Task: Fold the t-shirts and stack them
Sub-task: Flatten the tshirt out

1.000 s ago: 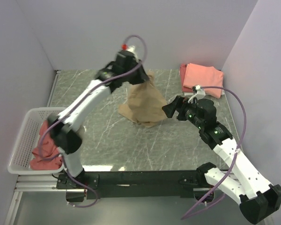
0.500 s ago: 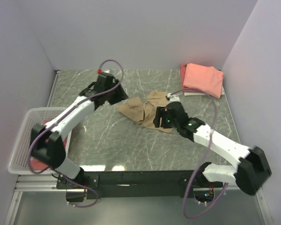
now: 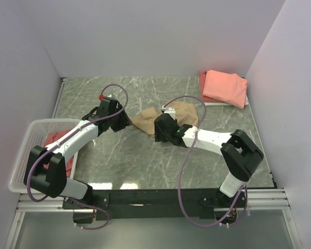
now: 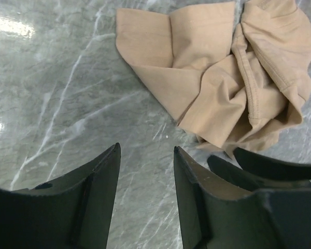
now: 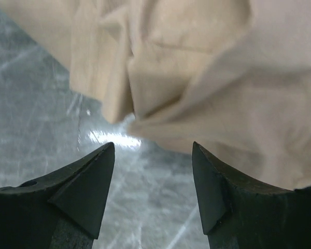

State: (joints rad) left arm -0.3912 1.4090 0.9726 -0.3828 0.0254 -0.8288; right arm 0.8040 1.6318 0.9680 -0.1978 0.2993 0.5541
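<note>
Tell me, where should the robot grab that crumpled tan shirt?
Probably the flat, spread-out corner of the tan t-shirt, coming from the left gripper side: that edge lies smooth and exposed, while the far end is bunched into folds.

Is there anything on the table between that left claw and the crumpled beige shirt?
Nothing: only bare marbled tabletop separates the left gripper from the tan shirt, seen in the left wrist view.

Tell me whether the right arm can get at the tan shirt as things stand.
Probably yes: the right arm has its jaws open just short of the crumpled tan shirt, with only bare tabletop between and nothing blocking.
</note>
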